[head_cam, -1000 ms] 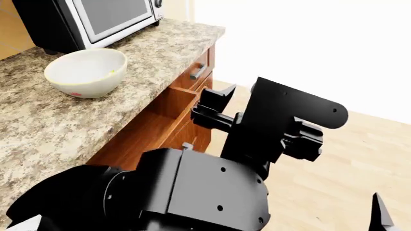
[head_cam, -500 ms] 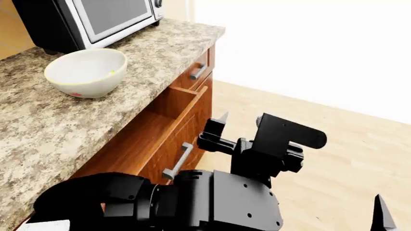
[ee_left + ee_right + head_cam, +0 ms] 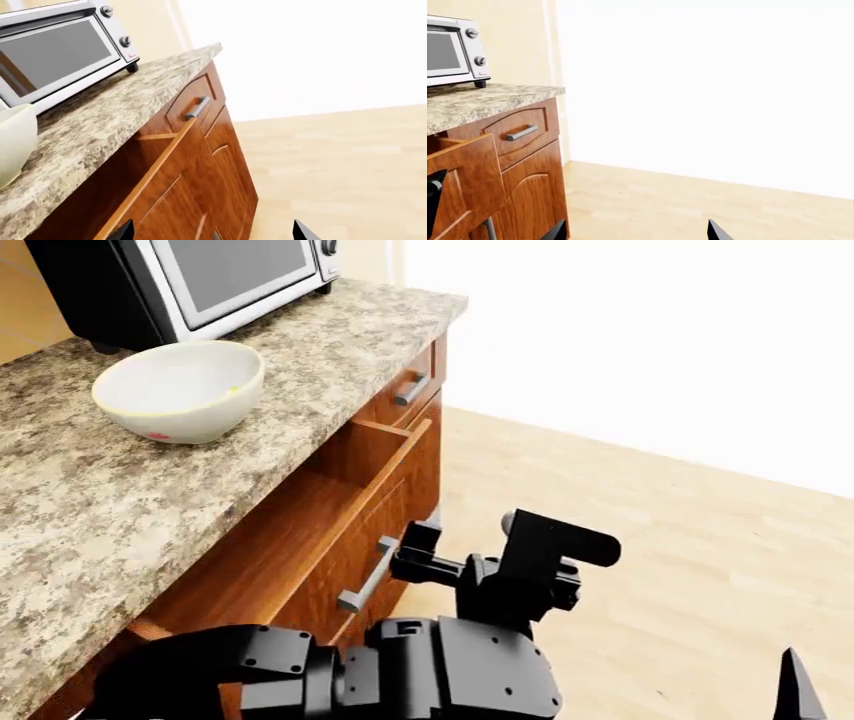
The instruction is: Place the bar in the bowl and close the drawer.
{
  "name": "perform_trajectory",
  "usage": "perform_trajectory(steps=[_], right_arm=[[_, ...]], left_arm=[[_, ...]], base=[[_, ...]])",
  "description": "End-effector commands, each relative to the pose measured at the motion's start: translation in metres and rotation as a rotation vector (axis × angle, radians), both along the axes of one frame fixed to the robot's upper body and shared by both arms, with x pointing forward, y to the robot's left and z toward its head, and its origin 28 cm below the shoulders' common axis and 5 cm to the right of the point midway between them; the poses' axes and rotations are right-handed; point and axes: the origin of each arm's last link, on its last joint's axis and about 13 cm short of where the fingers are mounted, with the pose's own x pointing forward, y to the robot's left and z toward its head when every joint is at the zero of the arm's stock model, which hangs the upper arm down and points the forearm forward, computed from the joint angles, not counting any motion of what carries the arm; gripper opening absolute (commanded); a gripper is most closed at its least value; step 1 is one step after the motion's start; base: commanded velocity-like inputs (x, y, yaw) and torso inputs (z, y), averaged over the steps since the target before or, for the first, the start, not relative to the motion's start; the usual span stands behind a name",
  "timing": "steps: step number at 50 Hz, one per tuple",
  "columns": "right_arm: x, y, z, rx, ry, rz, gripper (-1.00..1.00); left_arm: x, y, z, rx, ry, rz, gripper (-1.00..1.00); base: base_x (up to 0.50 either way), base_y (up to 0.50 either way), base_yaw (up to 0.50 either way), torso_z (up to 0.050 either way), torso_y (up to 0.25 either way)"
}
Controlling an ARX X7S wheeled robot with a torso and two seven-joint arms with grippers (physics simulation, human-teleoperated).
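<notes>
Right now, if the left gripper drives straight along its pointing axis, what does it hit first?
Probably the drawer. In the head view the left gripper sits beside the grey handle of the open front, aimed toward it. Depth is unclear; the fingertips frame wood in the left wrist view.

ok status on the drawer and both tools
Left tool open, empty, beside the drawer handle. Right tool open, empty. Drawer pulled out. Bowl on the counter; bar not in view.

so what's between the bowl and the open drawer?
Head view: only bare granite countertop lies between the bowl and the drawer. No bar visible there.
</notes>
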Motion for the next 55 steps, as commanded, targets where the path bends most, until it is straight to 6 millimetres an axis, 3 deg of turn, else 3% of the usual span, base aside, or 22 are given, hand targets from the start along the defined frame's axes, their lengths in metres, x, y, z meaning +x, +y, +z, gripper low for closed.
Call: perform_trajectory(steps=[1, 15, 40, 55], right_arm=[[-0.001, 0.0, 0.0, 0.0, -0.002, -0.004, 1.0], [-0.004, 0.002, 0.0, 0.002, -0.002, -0.005, 1.0], [-0.002, 0.001, 0.0, 0.002, 0.0, 0.003, 1.0], [-0.006, 0.003, -0.001, -0.005, -0.005, 0.005, 1.0]], left_arm=[[0.003, 0.004, -0.021, 0.037, 0.044, 0.037, 1.0], [0.007, 0.012, -0.045, 0.113, 0.102, 0.089, 1.0], [0.035, 0.031, -0.065, 0.189, 0.135, 0.219, 1.0], [0.037, 0.04, -0.08, 0.212, 0.215, 0.249, 1.0]], base=[[0.0, 0.0, 0.0, 0.0, 0.0], [0.0, 0.0, 0.0, 0.0, 0.0], [0.0, 0.0, 0.0, 0.0, 0.0], [0.0, 0.0, 0.0, 0.0, 0.0]])
